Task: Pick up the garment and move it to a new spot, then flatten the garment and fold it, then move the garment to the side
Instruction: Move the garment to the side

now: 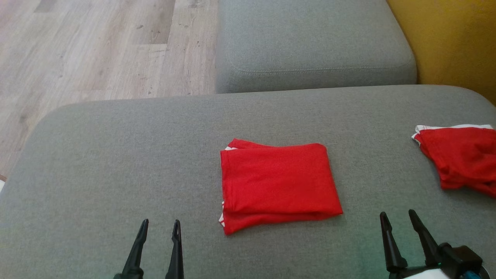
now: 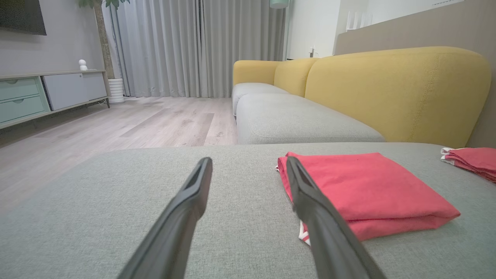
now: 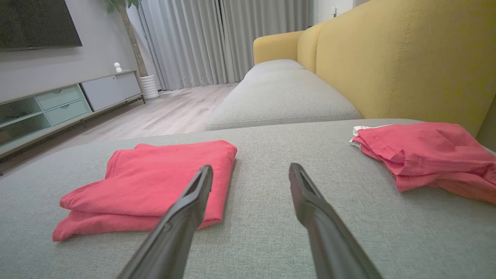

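Folded red garment [image 1: 279, 182] lies flat on the cushion [image 1: 116, 155]. The left gripper [image 1: 160, 223] and right gripper [image 1: 397, 214] flank it, both spread and empty. The right wrist view adds a cabinet [image 3: 58, 104] and curtains [image 3: 193, 38] far beyond it.

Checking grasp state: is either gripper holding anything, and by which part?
Nothing held: left gripper and right gripper both have open jaws, clear of the folded red garment.
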